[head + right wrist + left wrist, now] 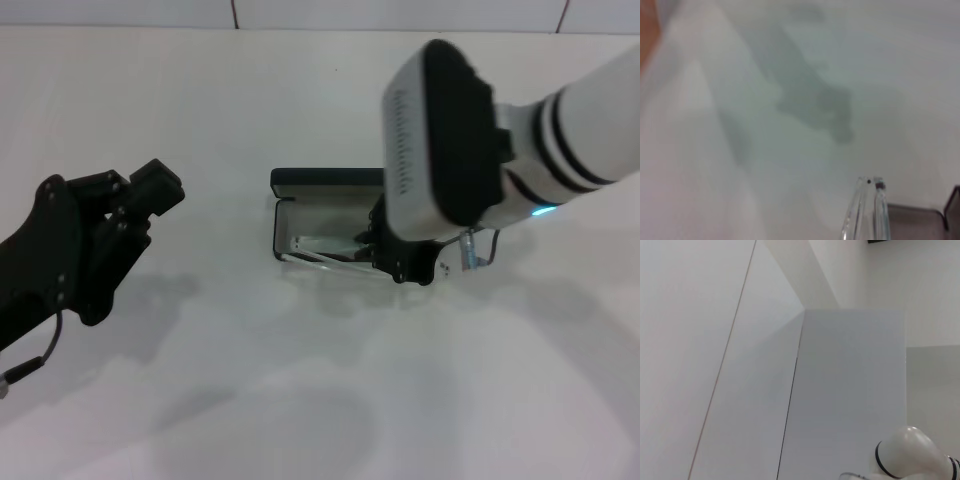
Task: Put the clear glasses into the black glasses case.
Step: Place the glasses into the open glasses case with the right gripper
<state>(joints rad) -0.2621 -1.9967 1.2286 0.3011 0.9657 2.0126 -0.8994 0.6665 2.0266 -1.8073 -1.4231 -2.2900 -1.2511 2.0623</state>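
Down low, right gripper at three o'clock of open matte black rectangular glasses case, holding transparent plastic glasses above it; no legible lettering; left gripper parked at nine o'clock.

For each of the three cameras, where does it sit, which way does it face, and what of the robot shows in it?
Head view: from the robot's head, down at the white table; both arms show, the left gripper off to the side, the right gripper at the open matte black glasses case.
Left wrist view: faces pale wall panels; only a white arm joint shows.
Right wrist view: looks along the table; no fingers show.
Shared: head and right wrist views both show the transparent clear glasses and the case.
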